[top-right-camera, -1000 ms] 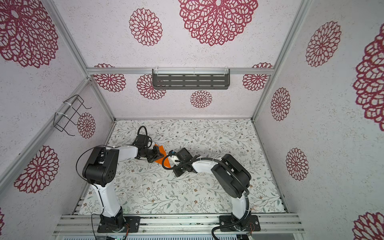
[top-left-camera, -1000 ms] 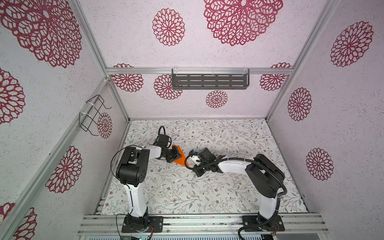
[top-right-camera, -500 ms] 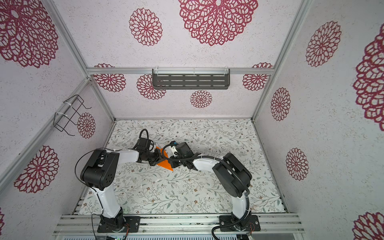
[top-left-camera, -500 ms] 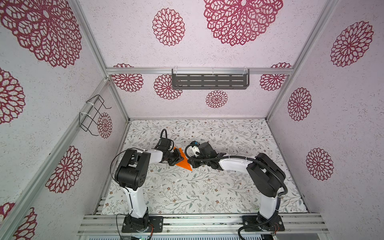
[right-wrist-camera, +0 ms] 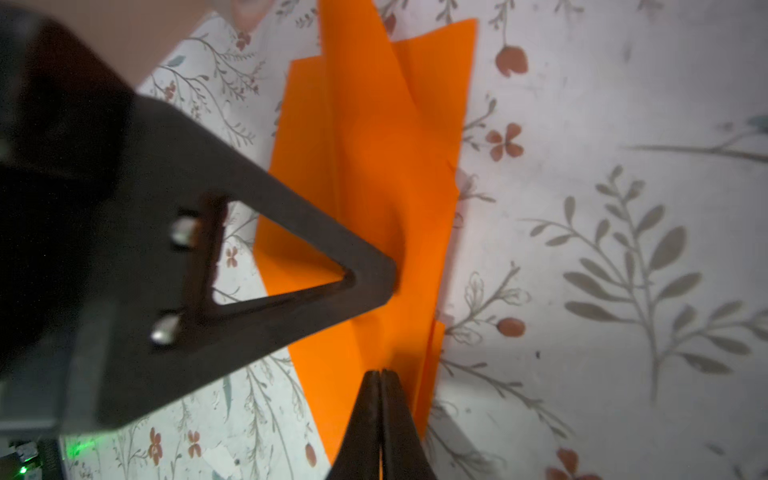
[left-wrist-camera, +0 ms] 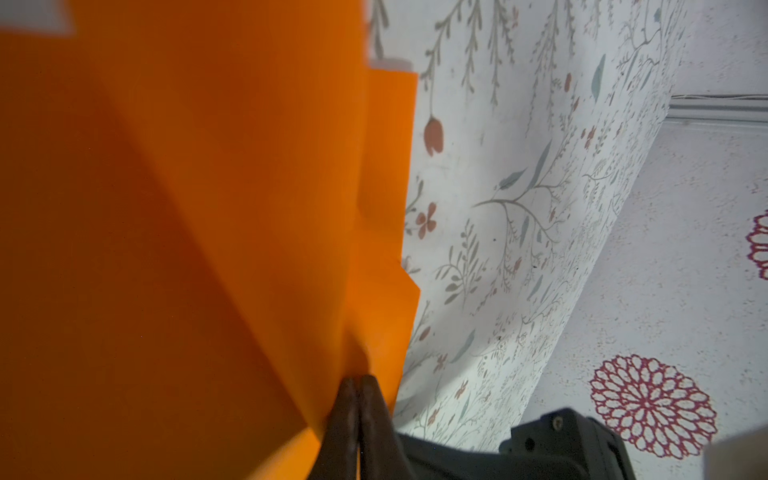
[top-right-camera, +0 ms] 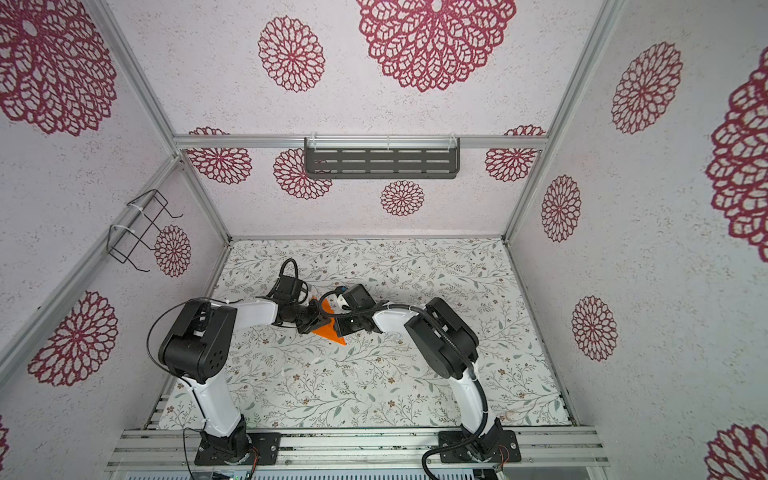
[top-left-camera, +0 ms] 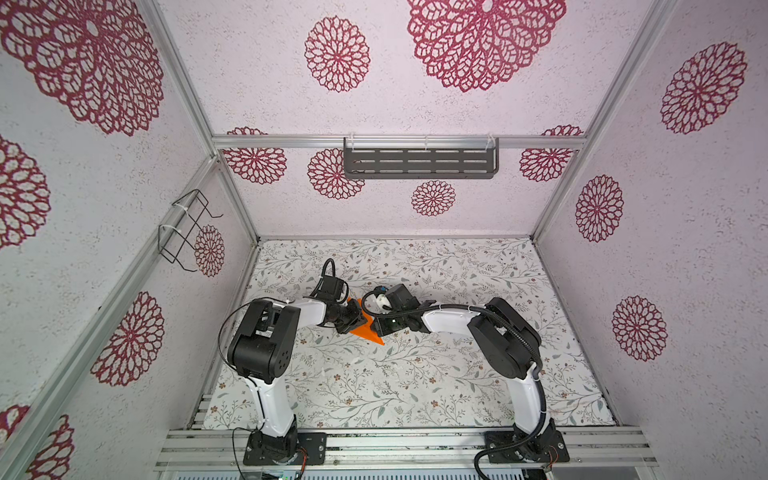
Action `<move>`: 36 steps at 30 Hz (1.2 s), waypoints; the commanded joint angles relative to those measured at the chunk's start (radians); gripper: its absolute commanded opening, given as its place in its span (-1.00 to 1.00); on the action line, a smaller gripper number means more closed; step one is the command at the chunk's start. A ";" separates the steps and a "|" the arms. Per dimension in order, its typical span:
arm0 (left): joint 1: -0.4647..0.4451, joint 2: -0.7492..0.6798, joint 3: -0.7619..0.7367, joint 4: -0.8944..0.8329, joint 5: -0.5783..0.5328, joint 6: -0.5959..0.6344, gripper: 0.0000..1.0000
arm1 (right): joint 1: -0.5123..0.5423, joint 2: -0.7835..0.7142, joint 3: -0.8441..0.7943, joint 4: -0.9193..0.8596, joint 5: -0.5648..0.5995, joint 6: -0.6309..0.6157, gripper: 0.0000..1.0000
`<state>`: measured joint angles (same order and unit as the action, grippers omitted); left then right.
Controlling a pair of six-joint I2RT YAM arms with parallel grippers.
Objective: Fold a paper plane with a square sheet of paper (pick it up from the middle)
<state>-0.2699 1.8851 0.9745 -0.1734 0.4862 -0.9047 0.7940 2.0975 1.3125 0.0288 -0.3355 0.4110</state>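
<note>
Both pairs of jaws are closed tight: right gripper and left gripper tips touch the orange paper, lying on the table between them. Its sharp corner now sticks out nearer than a second ago.

A white cloth printed with leafy sprigs and small flowers is lying spread flat. Pale walls patterned with big red flower rosettes are enclosing it on three sides. A grey slotted shelf is hanging on the back wall. A black wire basket is hanging on the left one. Silver metal rails are running along the front edge.
</note>
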 commanded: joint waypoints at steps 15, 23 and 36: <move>0.056 -0.068 -0.103 0.059 -0.097 0.053 -0.79 | -0.009 0.052 0.033 -0.131 0.026 -0.001 -0.80; 0.117 -0.111 -0.232 0.156 -0.137 0.064 -0.76 | -0.017 0.061 0.030 -0.147 0.042 0.034 -0.80; 0.218 -0.276 -0.317 0.304 -0.094 0.027 -0.53 | -0.018 0.062 0.020 -0.145 0.030 0.044 -0.80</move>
<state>-0.0513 1.6817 0.6750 0.1116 0.4057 -0.8627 0.7868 2.1166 1.3510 -0.0177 -0.3466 0.4400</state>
